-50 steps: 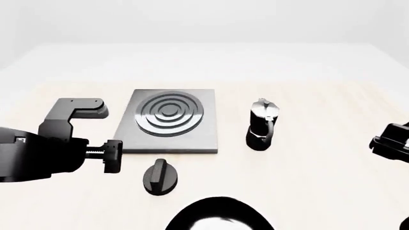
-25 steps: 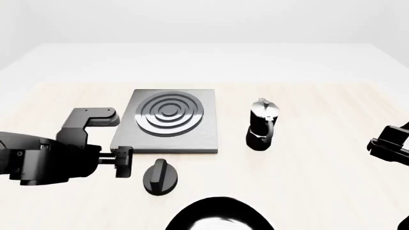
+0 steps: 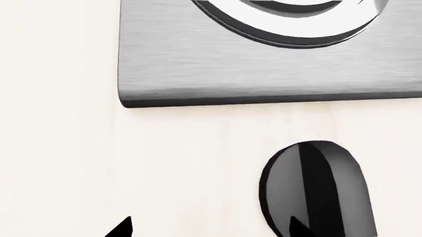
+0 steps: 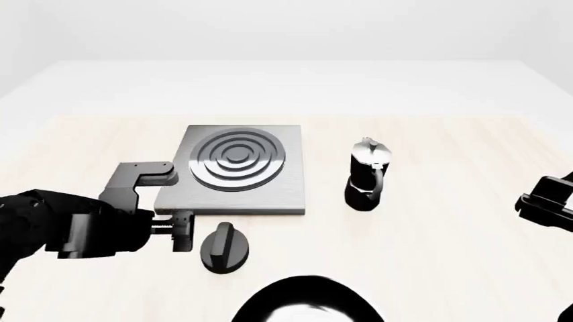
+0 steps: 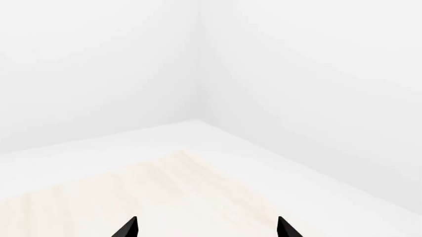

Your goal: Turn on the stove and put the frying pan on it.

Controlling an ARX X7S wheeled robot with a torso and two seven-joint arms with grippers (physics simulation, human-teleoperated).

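Note:
The grey square stove (image 4: 237, 171) lies on the table, with its black ridged knob (image 4: 224, 248) in front of it. The black frying pan (image 4: 268, 300) shows only partly at the bottom edge; its handle is out of view. My left gripper (image 4: 184, 231) is open, low over the table, just left of the knob. In the left wrist view its jaws (image 3: 209, 228) stand wide apart, one tip over the knob (image 3: 313, 190), with the stove's front edge (image 3: 264, 74) beyond. My right gripper (image 4: 546, 201) is at the far right edge, open and empty (image 5: 207, 228).
A black-and-silver moka pot (image 4: 367, 176) stands upright to the right of the stove. The pale wooden table (image 4: 447, 268) runs to a white wall behind. The right wrist view shows only the table (image 5: 165, 197) and a corner of the room.
My left arm has moved right and a little nearer, bringing its gripper from the stove's left side up beside the knob. The right arm, pan and moka pot have not moved.

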